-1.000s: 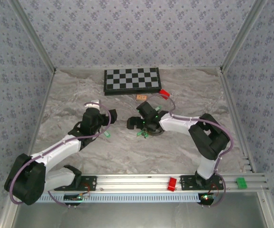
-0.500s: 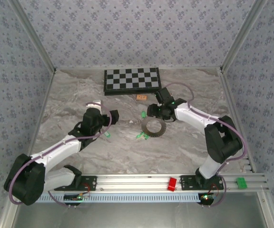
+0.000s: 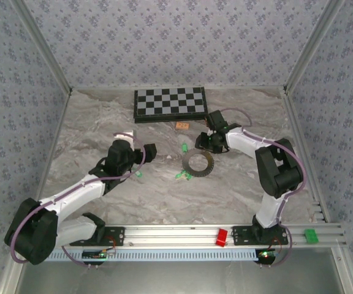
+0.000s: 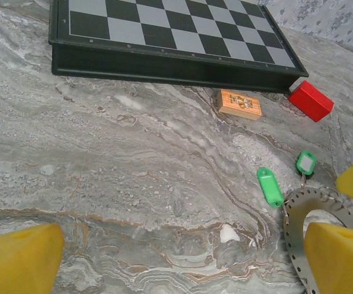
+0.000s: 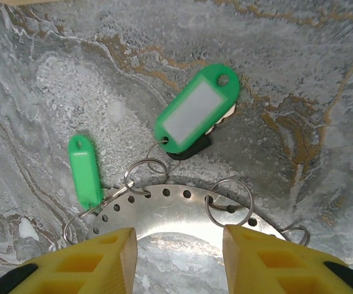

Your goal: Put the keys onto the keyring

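Keys [image 5: 195, 116] are green, keyring [image 5: 164, 208] silvery, board [image 4: 164, 24] black-and-grey chequered.

The tabletop [image 3: 164, 196] is surveyed from high above its near edge; the shared keyring [image 3: 189, 163] is imaged closely downward from the right wrist, obliquely from the left.

Marble table [image 3: 97, 122], pale floral-patterned walls [image 3: 176, 43]

keys [image 5: 195, 110] beside keyring [image 5: 170, 208] (linked), chessboard [image 3: 169, 102] behind
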Available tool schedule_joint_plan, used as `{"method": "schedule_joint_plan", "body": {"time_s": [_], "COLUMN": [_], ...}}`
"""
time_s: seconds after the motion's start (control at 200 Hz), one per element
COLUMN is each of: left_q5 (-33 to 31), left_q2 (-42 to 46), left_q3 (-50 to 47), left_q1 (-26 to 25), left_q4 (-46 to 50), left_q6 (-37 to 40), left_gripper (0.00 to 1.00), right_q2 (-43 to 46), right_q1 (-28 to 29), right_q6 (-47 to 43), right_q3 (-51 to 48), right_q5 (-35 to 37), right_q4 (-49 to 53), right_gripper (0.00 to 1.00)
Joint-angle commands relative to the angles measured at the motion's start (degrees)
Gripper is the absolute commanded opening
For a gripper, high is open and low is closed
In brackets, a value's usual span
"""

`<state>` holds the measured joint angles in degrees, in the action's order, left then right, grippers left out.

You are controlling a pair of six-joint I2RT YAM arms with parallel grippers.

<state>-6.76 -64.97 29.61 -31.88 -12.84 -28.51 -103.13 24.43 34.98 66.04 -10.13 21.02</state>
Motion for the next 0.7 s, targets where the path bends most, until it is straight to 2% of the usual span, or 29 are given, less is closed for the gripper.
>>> {"method": "schedule_joint_plan", "body": {"time_s": [0.0, 0.5, 0.695], "left_q5": [1.3, 1.1, 1.2], "left_q2": [0.1, -0.1, -0.2], "left_q3": [1.2, 1.3, 1.3], "left_q1": [-0.5, -0.7, -0.8], "left_q4": [-1.7, -1.6, -1.5], "left_q6": [0.7, 0.8, 0.8], "left_gripper": [1.00, 1.00, 1.00], "right_q2": [-0.8, -0.9, -2.2], "right_q1": [-0.5, -2.1, -2.6], "right_q6": [0.6, 3.1, 5.3], "right_q3": [1.2, -1.5, -3.1], "right_q5": [-1.6, -0.7, -3.1], "right_q4": [-0.4, 1.2, -1.4], "right_gripper": [0.42, 0.43, 0.43]}}
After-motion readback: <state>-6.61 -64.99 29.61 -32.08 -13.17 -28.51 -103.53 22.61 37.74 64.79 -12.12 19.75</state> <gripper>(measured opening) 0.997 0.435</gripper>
